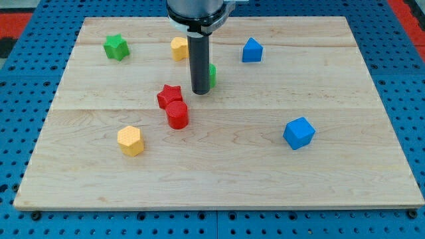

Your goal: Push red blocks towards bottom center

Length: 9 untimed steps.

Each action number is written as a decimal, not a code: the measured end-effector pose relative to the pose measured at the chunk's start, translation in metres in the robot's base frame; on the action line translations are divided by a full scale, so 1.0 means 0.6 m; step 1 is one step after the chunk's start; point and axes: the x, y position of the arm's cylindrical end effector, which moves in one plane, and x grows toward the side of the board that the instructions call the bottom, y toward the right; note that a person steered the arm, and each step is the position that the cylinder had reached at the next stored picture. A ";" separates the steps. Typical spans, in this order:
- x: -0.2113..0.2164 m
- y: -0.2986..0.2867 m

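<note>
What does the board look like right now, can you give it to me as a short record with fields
tip: my tip is up-right of the reds, apart
red blocks: red star and red cylinder, touching, left of centre
behind rod: green block, mostly hidden
yellow: yellow block at top, yellow hexagon lower left
blue: blue block at top, blue cube at right
green: green star top left

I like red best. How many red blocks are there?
2: a red star and a red cylinder, touching, left of centre, just below-left of my tip.
</note>
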 end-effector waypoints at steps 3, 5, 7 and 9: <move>-0.068 -0.113; -0.010 -0.170; 0.039 -0.065; 0.015 -0.073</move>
